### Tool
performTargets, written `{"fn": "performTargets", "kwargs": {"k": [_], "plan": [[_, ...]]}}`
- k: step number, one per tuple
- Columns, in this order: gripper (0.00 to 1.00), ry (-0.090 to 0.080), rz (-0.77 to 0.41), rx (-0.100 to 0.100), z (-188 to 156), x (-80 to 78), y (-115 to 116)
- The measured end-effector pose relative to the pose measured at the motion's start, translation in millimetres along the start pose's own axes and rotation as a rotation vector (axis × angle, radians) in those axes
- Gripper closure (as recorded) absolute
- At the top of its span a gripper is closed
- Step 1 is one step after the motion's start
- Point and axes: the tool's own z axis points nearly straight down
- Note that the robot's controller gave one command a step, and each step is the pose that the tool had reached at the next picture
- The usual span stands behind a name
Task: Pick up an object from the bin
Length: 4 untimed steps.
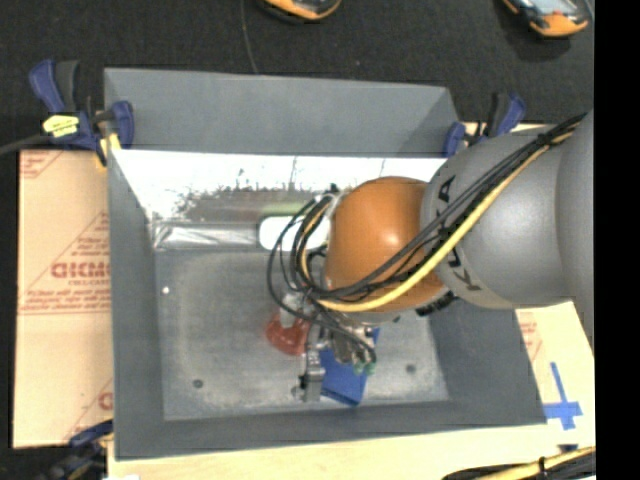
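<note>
Toward the near side of the grey bin [135, 298], a little right of its middle in the view, the gripper [313, 376] hangs low over the floor, its metal tip pointing down between two small things. Whether the pincer is spread or pressed together cannot be told: the orange cover [375, 238] on the wrist and a loop of black and yellow cables [300, 268] hide most of it from above. Just beside the tip, on the view's right, a blue block [346, 386] lies flat on the floor near the front wall; whether it touches the tip is not clear. Its visible part is a squat four-sided shape, the lower edge running across the view and dipping slightly toward the right; its upper end is covered by the gripper, so the full length cannot be judged. On the tip's other side, toward the view's left and a little farther back, sits a small rounded red thing [284, 336]. Near the rear wall a white thing [282, 233] peeks out from behind the cover
</note>
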Motion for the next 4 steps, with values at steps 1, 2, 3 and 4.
{"fn": "performTargets", "kwargs": {"k": [1,2,3,4], "plan": [[0.0,0.0,0.008,0.001,-49.8,-32.4,0.0],[0.0,-0.004,-0.065,0.001,11.0,-67.6,-9.4],[0.0,0.004,0.046,0.0,39.2,-66.3,-22.7],[0.0,-0.003,0.272,-0.001,40.9,-61.8,-34.5]]}}
